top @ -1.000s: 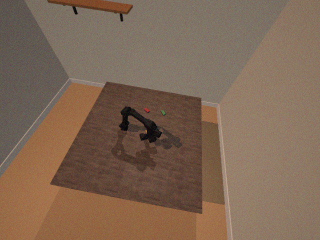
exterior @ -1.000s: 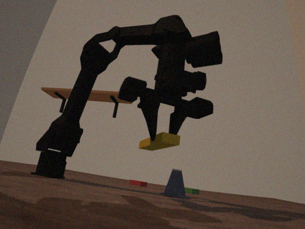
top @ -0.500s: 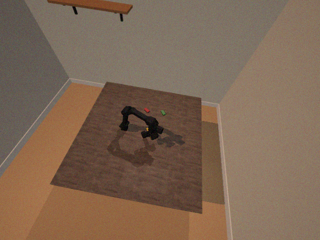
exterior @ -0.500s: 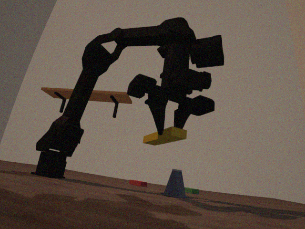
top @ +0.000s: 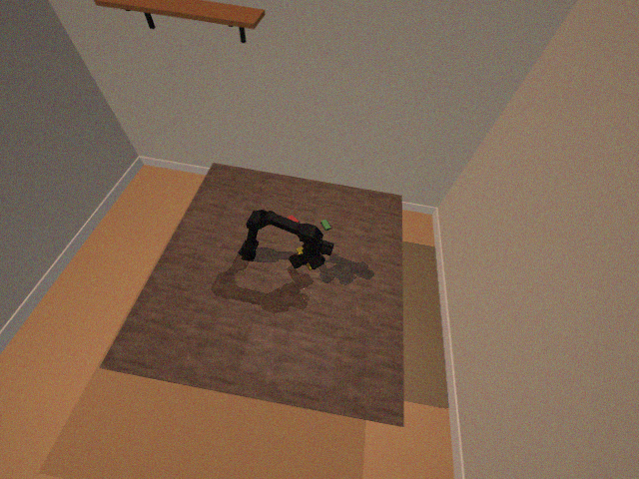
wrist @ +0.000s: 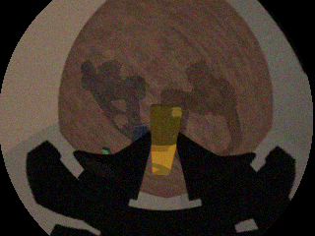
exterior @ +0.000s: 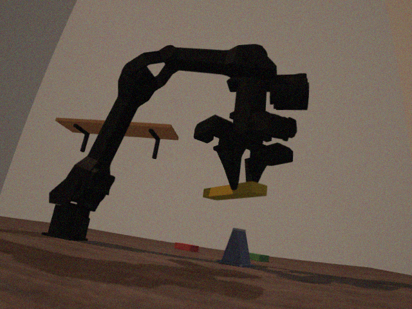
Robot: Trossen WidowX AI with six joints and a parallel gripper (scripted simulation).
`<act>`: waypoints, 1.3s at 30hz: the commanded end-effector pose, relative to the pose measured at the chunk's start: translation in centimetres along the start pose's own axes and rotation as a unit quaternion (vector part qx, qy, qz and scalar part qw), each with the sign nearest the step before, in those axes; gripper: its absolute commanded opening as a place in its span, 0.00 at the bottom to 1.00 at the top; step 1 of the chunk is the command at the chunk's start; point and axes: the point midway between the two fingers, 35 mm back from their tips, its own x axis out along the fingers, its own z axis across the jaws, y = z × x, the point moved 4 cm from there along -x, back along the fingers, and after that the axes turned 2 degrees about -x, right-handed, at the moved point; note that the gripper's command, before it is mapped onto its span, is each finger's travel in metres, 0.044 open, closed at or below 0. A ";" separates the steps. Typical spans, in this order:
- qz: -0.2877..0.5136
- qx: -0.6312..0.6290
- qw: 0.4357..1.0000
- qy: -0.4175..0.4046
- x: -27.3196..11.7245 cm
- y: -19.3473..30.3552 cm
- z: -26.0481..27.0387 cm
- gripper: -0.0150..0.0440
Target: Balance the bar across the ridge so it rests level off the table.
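Yellow bar: held in the air (top: 300, 250) (exterior: 217, 192) (wrist: 165, 125), above the blue ridge and apart from it; whether it is centred over the crest cannot be told.
Bar's handling: judged stiff and fairly light; a slight tilt or slip could be caused by flat, smooth sides, and little damage is to be feared.
Hold: best taken across the narrow width, close to mid-length, so that neither end is made to droop.
Gripper: its fingers (exterior: 234, 166) are clamped on the bar's two long sides, with both ends left free.
Blue ridge: stood on the table (top: 248, 340) (exterior: 116, 282) (wrist: 162, 49), its narrow top (exterior: 239, 229) (wrist: 140, 129) offering little support; the bar's middle should be lowered there and levelled before release.
Red block: laid on the table (top: 293, 219) (exterior: 186, 246), apart from the bar.
Green block: seen beyond the ridge (top: 325, 225) (exterior: 259, 257) (wrist: 105, 150), not needed.
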 end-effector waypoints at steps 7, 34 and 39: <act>-0.001 -0.046 0.999 0.000 -0.1 1.9 3.2 0.25; 0.000 -0.105 0.994 -0.002 1.3 4.8 7.6 0.25; 0.000 -0.105 0.994 -0.002 2.2 4.8 7.7 0.25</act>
